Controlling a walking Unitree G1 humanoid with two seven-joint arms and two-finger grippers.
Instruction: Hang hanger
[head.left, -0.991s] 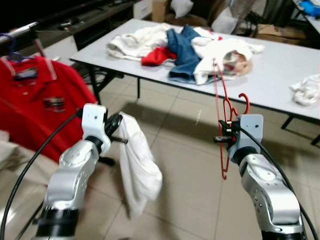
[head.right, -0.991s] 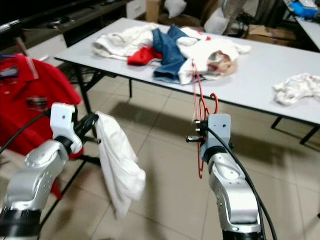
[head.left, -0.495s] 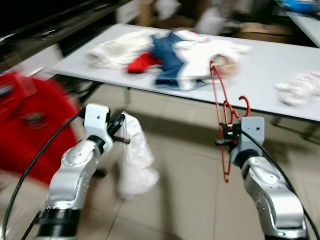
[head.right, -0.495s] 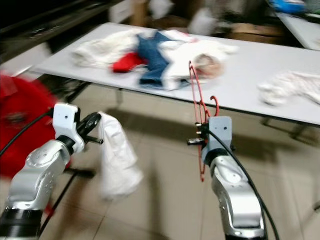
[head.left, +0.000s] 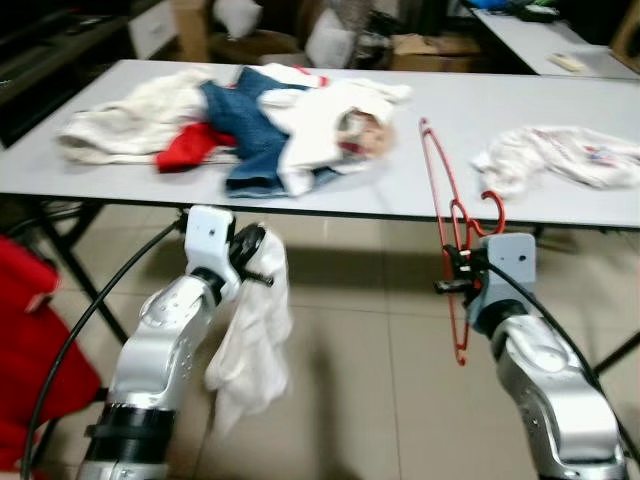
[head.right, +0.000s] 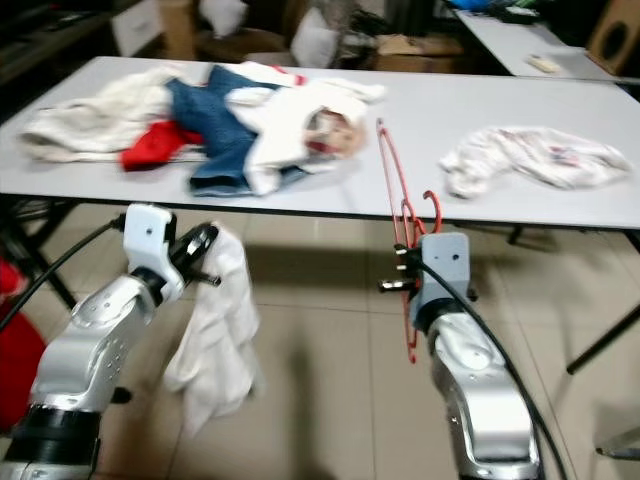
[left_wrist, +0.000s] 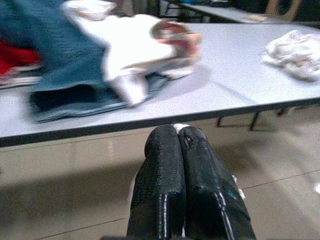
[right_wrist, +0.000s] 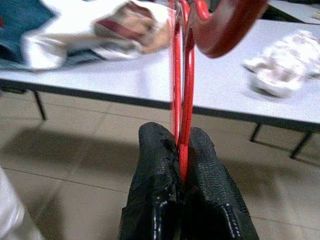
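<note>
Hanger (head.left: 447, 218), thin red wire, stands upright pinched in right hand (right_wrist: 182, 165)

Thin red wire hanger (head.left: 449, 238), upright, hook up, before the grey table's edge

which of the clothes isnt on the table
The white garment clamped in the left hand, hanging over the floor, and the red shirt at the left; the other clothes lie on the grey table.
</note>
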